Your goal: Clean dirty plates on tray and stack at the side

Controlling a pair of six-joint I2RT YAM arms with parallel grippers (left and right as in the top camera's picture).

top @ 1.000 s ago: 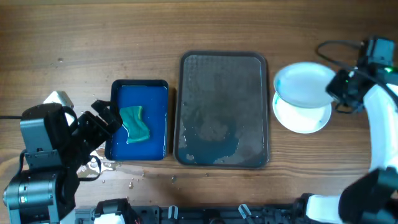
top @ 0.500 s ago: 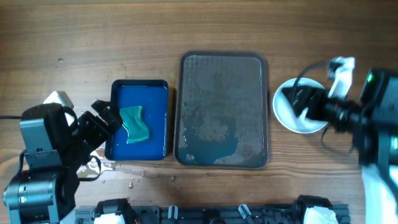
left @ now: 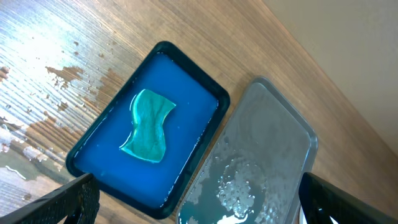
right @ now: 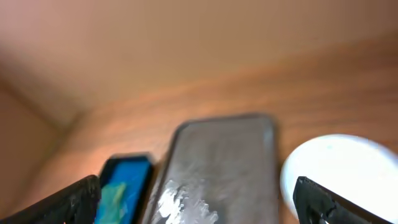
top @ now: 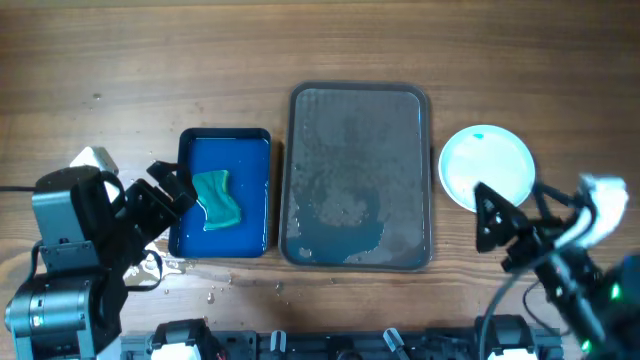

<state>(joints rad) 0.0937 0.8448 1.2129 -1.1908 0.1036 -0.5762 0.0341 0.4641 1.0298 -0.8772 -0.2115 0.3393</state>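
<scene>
The white plates (top: 487, 168) lie on the table (top: 300, 50) just to the right of the grey tray (top: 360, 110), off it and close to its rim. From above they read as a single round disc, so how many are piled there cannot be told. One small blue-green mark shows near the far rim of the top plate.

The right gripper (right: 196, 185) hangs just at the near edge of the plates in the overhead view; it is well above them, not touching. Its wrist picture is blurred, yet the two fingers (right: 68, 200) sit at opposite bottom corners, spread wide, with nothing gripped.

The left gripper (left: 199, 186) is also spread wide and holds nothing. Overhead it sits at the left rim of the blue tray (top: 190, 140).

There is one grey tray, its near half wet and beaded with water. One smaller blue tray lies just left of it, a narrow gap between them. A single green sponge (left: 148, 124) lies flat in the blue tray — crumpled, roughly in the middle. Droplets (left: 62, 74) speckle the wood left of the blue tray.
</scene>
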